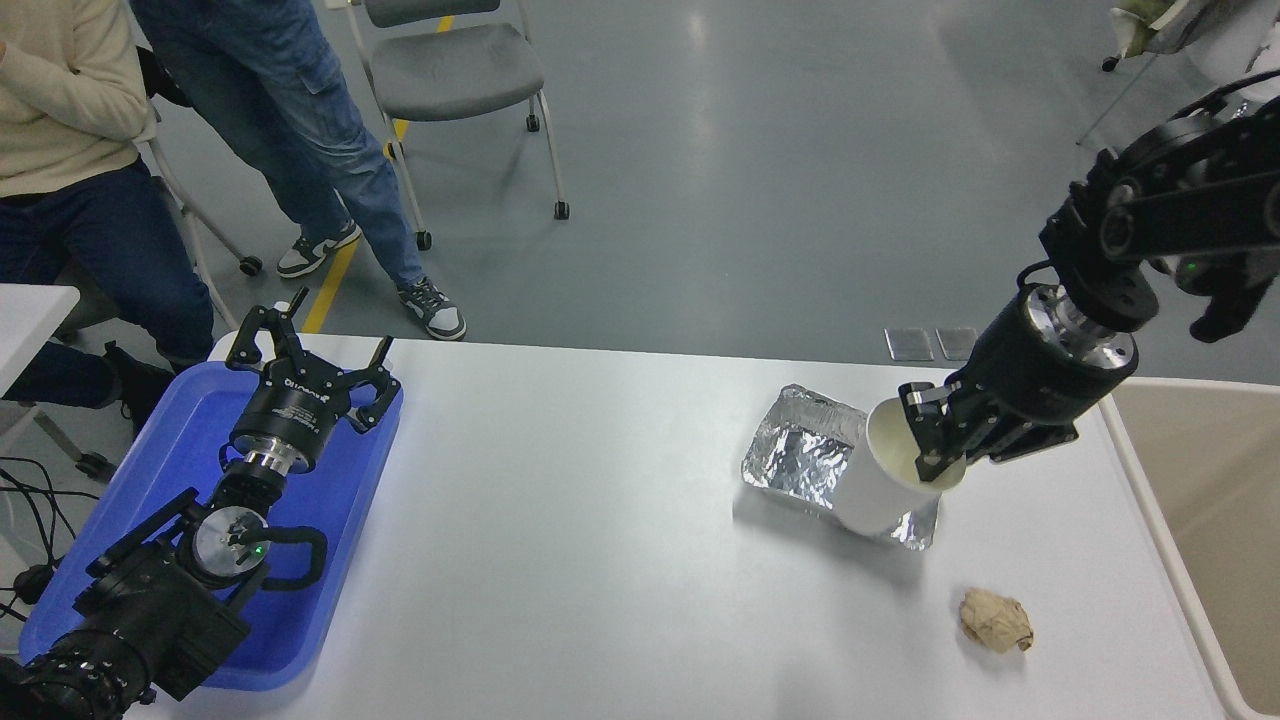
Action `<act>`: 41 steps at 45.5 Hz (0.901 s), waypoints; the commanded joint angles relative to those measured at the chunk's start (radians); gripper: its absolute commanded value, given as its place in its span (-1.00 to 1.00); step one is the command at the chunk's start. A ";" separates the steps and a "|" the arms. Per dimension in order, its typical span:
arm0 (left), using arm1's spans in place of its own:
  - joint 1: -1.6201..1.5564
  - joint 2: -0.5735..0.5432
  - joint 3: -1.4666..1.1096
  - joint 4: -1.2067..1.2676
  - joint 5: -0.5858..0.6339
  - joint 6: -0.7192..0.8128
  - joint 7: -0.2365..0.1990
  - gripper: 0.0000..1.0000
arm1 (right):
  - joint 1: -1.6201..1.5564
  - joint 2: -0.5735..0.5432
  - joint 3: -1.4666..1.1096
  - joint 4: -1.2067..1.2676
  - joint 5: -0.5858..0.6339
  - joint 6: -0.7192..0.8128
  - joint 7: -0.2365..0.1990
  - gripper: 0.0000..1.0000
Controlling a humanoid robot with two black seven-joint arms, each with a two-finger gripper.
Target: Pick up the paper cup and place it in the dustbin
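**Cup held up over the foil tray, bin off to my right**

The desk is the biggest surface before me, white, with its far edge running under the grey floor and its right edge close beside the dustbin. The dustbin's pale rim stands just past that right edge, its beige inside open toward me. The broad middle of the desk is bare between the two trays.

At the desk's left end lies the blue tray, and my left hand is parked above it with its fingers spread, touching nothing.

Near the right end sits the crinkled foil tray. My right hand is lifted above the desk, over the foil tray's right side, pinching the paper cup by its rim, one finger inside the mouth and the other, as far as I can make out, against the outer wall. The cup is tilted: its long axis runs from the mouth at upper right down to the base at lower left, and the cream inside faces my wrist.

A crumpled tan paper ball lies on the desk nearer me, well apart from the cup.
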 commanded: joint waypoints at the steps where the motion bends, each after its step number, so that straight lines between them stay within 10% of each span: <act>1: 0.000 0.000 0.000 0.000 0.002 0.000 0.000 1.00 | 0.190 -0.010 -0.070 0.006 0.001 0.026 0.001 -1.00; 41: 0.000 0.000 0.000 0.000 0.000 0.000 0.000 1.00 | 0.218 -0.028 -0.414 0.003 -0.008 0.026 0.001 -1.00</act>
